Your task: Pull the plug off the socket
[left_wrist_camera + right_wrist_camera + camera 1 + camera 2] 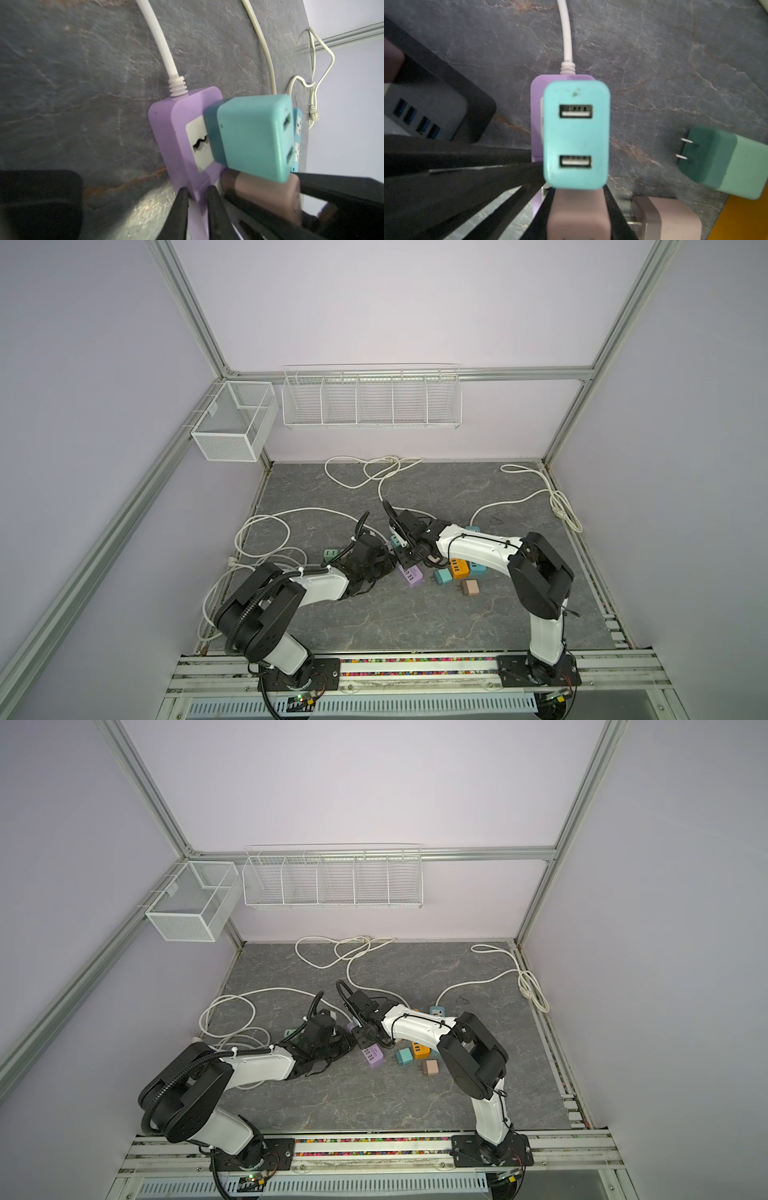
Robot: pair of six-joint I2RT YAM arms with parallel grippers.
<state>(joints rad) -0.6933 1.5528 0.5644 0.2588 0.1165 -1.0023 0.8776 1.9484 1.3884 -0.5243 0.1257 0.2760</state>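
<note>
Mauve plug (577,218) is being pinched by the right gripper's (578,199) jaws, apparently for pulling; the left gripper's (196,193) jaws are pinching the purple socket (172,124) steady.

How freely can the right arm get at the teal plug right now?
Probably not yet: the right claw is shut on the mauve plug beside the teal plug. Otherwise it stands uncovered on the purple strip, whose edge the left claw grips.
</note>
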